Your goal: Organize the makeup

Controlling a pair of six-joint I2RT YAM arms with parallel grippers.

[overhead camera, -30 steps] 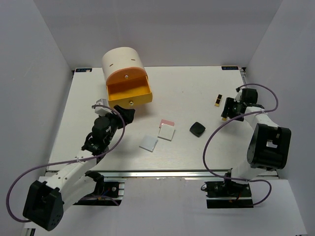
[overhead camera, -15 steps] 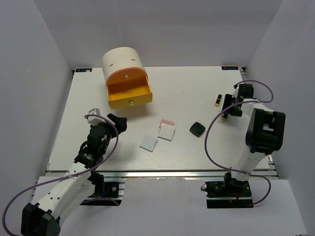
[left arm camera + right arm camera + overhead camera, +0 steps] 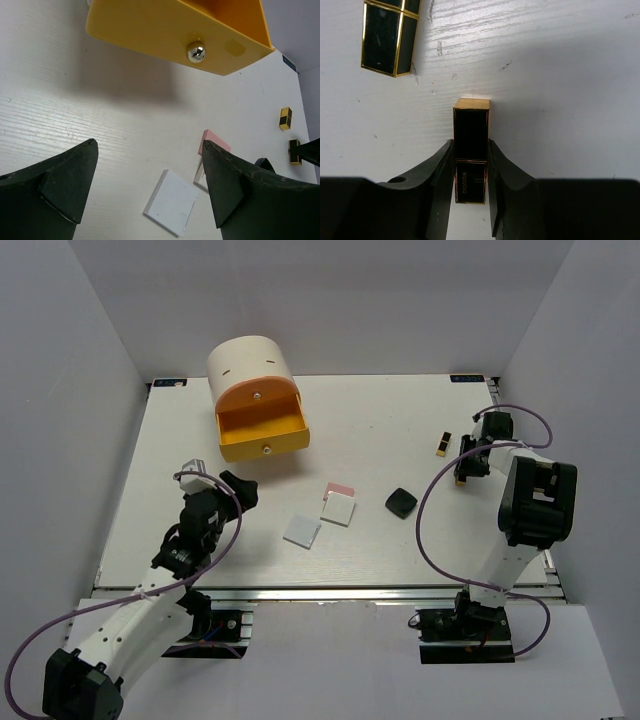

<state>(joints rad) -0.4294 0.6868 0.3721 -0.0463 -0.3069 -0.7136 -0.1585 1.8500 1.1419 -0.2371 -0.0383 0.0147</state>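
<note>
The table [image 3: 75,125] is matt white, wood-grained. The stick [image 3: 471,132] is glossy black, gold-edged; the drawer [image 3: 150,25] looks like smooth plastic, its knob [image 3: 196,52] shiny metal.

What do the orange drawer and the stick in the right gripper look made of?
Drawer: likely moulded plastic, matte, evenly orange-yellow; its knob mirror-shiny, metal or chrome plating. Stick in the right gripper: glossy black panels, gold edging, plastic or lacquered metal.

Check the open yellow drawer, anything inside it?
Top view shows only bare yellow floor in the pulled-out drawer, nothing lying on it. Its rear end runs in under the cream cylinder, so that part is hidden.
</note>
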